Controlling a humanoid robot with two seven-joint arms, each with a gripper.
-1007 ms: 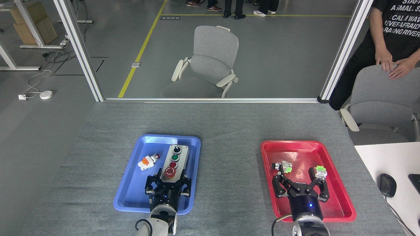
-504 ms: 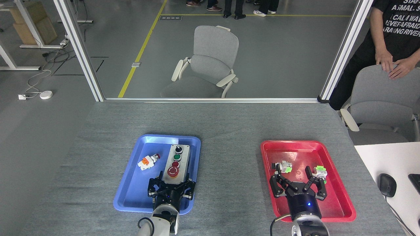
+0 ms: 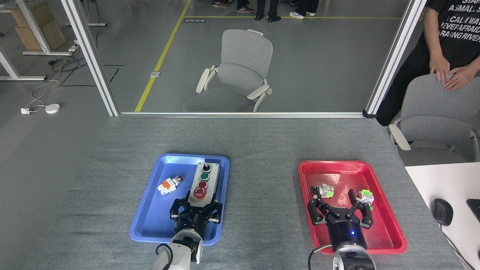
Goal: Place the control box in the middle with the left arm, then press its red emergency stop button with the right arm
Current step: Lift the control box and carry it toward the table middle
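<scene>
Partial white lettering "CALM WAV", "EVERAFRAID", "ARAGINGRIVER" on the person's black T-shirt (image 3: 455, 26).

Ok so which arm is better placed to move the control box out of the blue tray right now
Left. Its claw is closed on the near end of the control box in the blue tray. The right claw hangs open over the red tray, well away from the box.

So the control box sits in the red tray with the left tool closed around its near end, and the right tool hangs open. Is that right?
Not quite: the tray is wrong. In the head view the control box sits in the blue tray, not the red tray. The rest holds: the left tool grips its near end and the right tool hangs open.
</scene>
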